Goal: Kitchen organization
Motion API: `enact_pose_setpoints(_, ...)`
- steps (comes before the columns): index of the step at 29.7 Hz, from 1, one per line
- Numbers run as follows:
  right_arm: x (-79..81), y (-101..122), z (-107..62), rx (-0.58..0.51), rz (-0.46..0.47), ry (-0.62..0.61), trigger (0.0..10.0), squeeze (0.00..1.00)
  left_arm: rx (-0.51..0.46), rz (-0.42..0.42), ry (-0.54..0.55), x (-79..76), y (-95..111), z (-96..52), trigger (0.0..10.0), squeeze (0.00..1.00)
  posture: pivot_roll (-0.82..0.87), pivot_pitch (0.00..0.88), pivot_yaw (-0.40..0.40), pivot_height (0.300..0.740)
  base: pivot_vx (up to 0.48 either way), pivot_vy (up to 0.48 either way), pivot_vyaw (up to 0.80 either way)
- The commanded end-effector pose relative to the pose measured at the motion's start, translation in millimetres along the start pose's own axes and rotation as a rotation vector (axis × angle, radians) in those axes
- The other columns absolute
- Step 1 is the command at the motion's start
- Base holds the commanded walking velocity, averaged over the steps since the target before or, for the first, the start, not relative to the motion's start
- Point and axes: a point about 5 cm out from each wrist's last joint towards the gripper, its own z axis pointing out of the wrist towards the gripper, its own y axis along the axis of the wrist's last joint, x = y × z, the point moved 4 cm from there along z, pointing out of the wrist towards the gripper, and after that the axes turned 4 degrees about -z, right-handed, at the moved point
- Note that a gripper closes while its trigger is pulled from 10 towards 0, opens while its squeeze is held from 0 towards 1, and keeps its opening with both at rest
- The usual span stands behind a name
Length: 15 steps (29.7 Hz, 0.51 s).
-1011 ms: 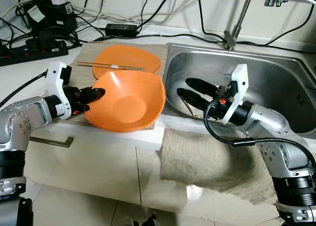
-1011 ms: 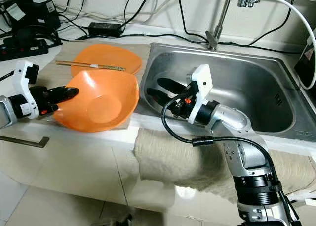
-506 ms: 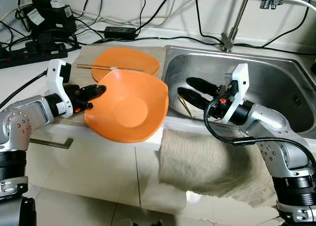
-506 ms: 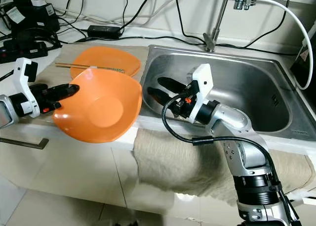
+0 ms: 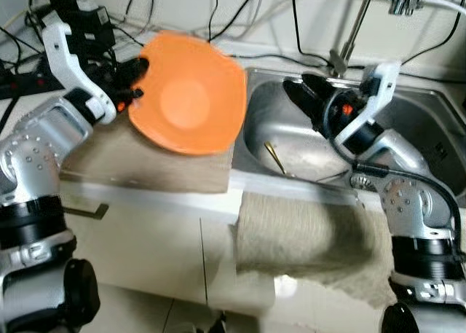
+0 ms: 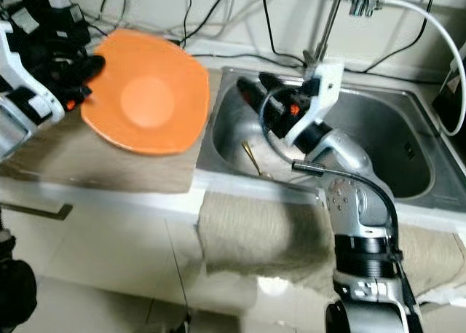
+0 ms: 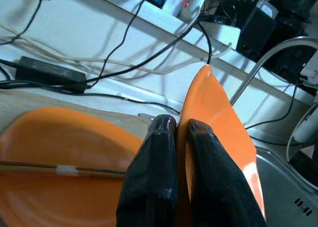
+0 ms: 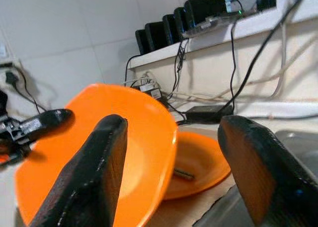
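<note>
An orange bowl [image 5: 188, 92] hangs in the air above the counter, tipped so its inside faces me. My left gripper [image 5: 135, 81] is shut on its rim at the left; in the left wrist view the two fingers [image 7: 159, 152] pinch the bowl's edge [image 7: 218, 122]. Below it on the mat lies a flat orange plate [image 7: 59, 137] with a pair of chopsticks [image 7: 64, 170] across it. My right gripper [image 5: 297, 91] is open and holds nothing, raised over the left part of the sink [image 5: 422, 129], close to the bowl's right edge. A gold-handled spoon lies in the sink.
A beige mat [image 5: 138, 162] covers the counter left of the sink. A towel [image 5: 306, 234] hangs over the counter's front edge. The tap's pipe [image 5: 354, 27] rises behind the sink. Power strips, chargers and cables [image 5: 80, 20] crowd the back left.
My left arm has lifted the bowl higher and back, tipping it upright. The right gripper has risen higher above the sink, still open.
</note>
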Motion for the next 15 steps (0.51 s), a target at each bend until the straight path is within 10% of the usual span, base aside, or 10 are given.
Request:
enact_pose_setpoints(1,3.1,2.2,1.6,-0.004,0.021,0.011,10.0,1.00,-0.043,0.025,-0.033,-13.4,11.7,1.6,0.0,0.00,-0.01,0.000,-0.033,0.740,0.000,0.000,0.00)
enact_pose_setpoints(10,20.1,-34.1,15.5,0.173,0.110,0.021,10.0,0.89,-0.086,-0.053,-0.098,-36.6,6.5,12.2,0.0,0.00,-0.01,0.000,-0.033,0.740,0.000,0.000,0.00)
enact_pose_setpoints(11,21.0,-35.4,17.0,0.178,0.113,0.021,10.0,0.00,-0.090,-0.056,-0.108,-38.2,7.1,12.4,0.0,0.00,-0.01,0.000,-0.032,0.740,0.000,0.000,0.00)
enact_pose_setpoints(15,24.1,-36.5,20.9,0.194,0.128,0.030,10.0,0.00,-0.105,-0.067,-0.164,-47.8,10.5,10.1,0.0,0.00,-0.01,0.000,-0.035,0.740,0.000,0.000,0.00)
